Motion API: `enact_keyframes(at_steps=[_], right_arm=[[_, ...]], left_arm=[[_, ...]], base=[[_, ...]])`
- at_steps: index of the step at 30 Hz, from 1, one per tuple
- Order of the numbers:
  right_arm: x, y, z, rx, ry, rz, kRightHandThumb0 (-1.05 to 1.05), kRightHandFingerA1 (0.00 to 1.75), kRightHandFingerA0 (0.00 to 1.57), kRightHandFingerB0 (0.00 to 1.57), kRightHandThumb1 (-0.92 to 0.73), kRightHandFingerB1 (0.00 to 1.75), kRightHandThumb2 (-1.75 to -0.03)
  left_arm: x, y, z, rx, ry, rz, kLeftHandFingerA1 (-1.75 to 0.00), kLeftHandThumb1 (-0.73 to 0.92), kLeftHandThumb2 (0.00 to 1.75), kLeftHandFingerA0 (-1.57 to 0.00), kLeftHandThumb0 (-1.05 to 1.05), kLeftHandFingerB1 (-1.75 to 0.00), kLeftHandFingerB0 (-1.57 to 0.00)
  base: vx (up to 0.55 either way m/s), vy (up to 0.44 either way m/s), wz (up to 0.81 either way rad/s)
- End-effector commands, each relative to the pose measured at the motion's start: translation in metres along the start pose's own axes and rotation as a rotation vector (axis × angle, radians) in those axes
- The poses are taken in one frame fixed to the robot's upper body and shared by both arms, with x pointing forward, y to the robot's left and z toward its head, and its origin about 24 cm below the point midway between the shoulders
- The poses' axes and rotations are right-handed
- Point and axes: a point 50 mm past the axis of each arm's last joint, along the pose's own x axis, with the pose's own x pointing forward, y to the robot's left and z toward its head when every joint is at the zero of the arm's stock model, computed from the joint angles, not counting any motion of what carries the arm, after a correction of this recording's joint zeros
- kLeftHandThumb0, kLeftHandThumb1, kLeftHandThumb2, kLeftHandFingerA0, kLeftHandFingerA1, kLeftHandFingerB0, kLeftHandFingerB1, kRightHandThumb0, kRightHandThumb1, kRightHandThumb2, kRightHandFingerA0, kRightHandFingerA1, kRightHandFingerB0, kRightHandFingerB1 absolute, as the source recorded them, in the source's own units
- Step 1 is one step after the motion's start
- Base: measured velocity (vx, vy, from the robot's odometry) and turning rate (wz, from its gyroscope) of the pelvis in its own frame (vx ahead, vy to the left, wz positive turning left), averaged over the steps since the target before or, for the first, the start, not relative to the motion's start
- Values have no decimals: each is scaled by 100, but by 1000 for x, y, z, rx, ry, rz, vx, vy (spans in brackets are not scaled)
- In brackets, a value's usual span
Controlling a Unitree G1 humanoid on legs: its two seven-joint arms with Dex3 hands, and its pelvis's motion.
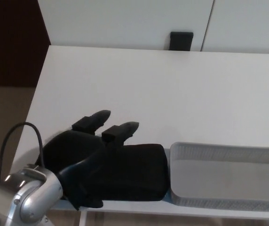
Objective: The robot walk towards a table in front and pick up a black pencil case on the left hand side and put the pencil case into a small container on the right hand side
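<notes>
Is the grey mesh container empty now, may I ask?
Empty where visible: the grey mesh container shows bare floor; the black fabric pencil case lies outside it.

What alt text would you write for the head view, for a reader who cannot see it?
The robot's left hand, fingers apart, is over the left end of a black pencil case at the near edge of a white table. A grey mesh container sits just right of the case, nothing visible inside. The right hand is not in view.

Light is soft and even (slightly grainy).
</notes>
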Motion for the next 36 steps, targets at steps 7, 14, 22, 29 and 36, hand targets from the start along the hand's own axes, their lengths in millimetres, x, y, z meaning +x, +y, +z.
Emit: enact_keyframes(at_steps=[7, 14, 22, 29, 36], right_arm=[[0, -10, 1, -15, 13, -33, -34, 44, 55, 37, -64, 36, -60], [1, -11, 5, -10, 10, -33, -34, 43, 57, 37, -64, 35, -59], [2, -10, 7, -21, 0, -32, -44, 55, 51, 33, -52, 46, -78], [3, -10, 10, -21, -1, -38, -43, 55, 52, 32, -51, 46, -77], [5, -12, 18, -22, -27, -38, -45, 55, 53, 33, -52, 47, -79]], left_arm=[[-4, -3, -16, 184, 220, -25, 0, 29, 60, 0, -41, -2, 0], [6, -11, -22, 186, 264, -60, -11, 31, 66, 0, -41, -15, -3], [19, -16, -31, 141, 307, -107, -29, 30, 69, -2, -40, -23, -3], [32, -21, -42, 108, 356, -160, -30, 30, 70, -2, -41, -23, -2], [40, -30, -50, -61, 292, -233, -142, 72, 73, -66, -15, -95, -69]], base=[[0, 0, 0], [0, 0, 0], [0, 0, 0], [0, 0, 0], [0, 0, 0]])
